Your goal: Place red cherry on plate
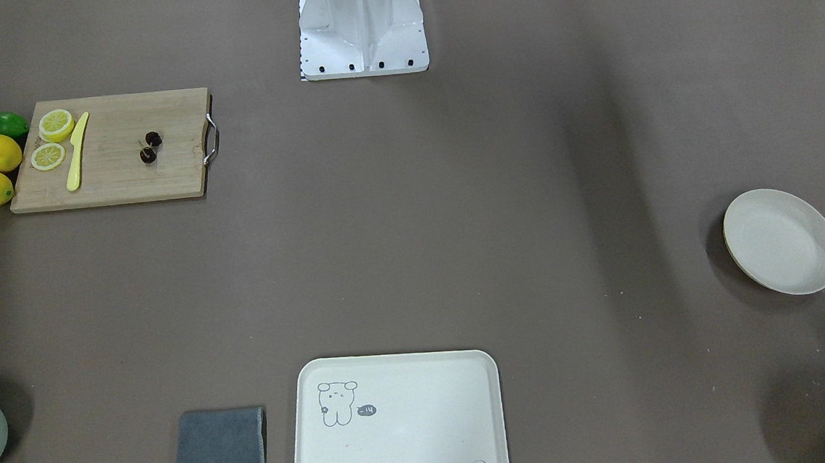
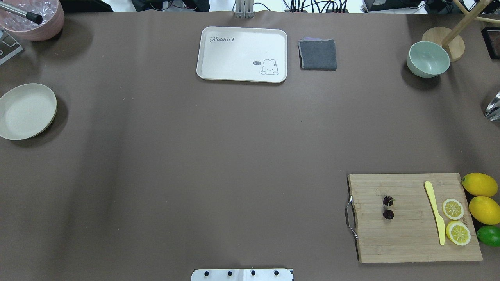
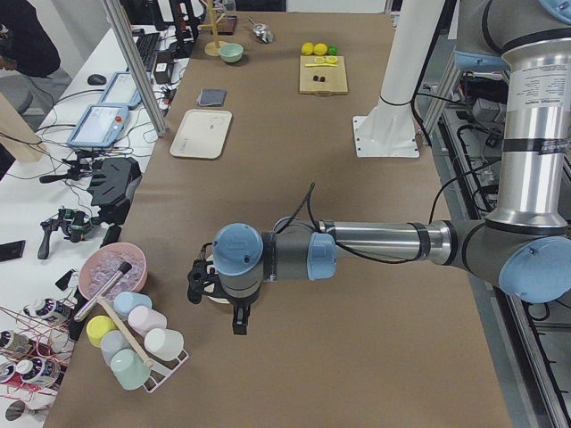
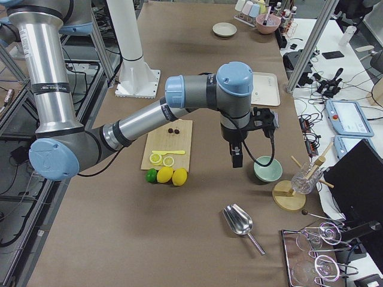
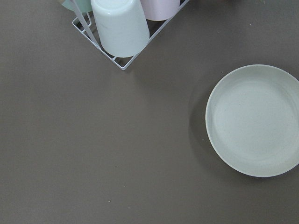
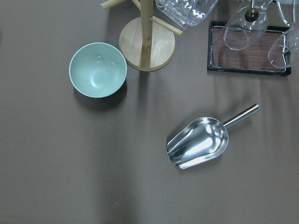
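Note:
The red cherry [image 2: 388, 207], two tiny dark fruits on thin stems, lies on a wooden cutting board [image 2: 410, 238] on the robot's right; it also shows in the front view [image 1: 150, 147]. The round cream plate [image 2: 25, 111] sits far off at the table's left edge, with nothing on it [image 5: 254, 120]. My left gripper [image 3: 239, 323] hangs high beside the plate. My right gripper [image 4: 237, 158] hangs above the table past the board, near a green bowl. Both show only in the side views, so I cannot tell whether they are open or shut.
On the board lie a yellow knife [image 2: 435, 212] and two lemon slices [image 2: 453, 208]; lemons [image 2: 479, 184] and a lime sit beside it. A rabbit tray [image 2: 242, 54], grey cloth [image 2: 318, 54] and green bowl [image 2: 428, 59] line the far edge. A metal scoop [image 6: 198, 142] and a cup rack [image 5: 119, 28] stand at the table's ends.

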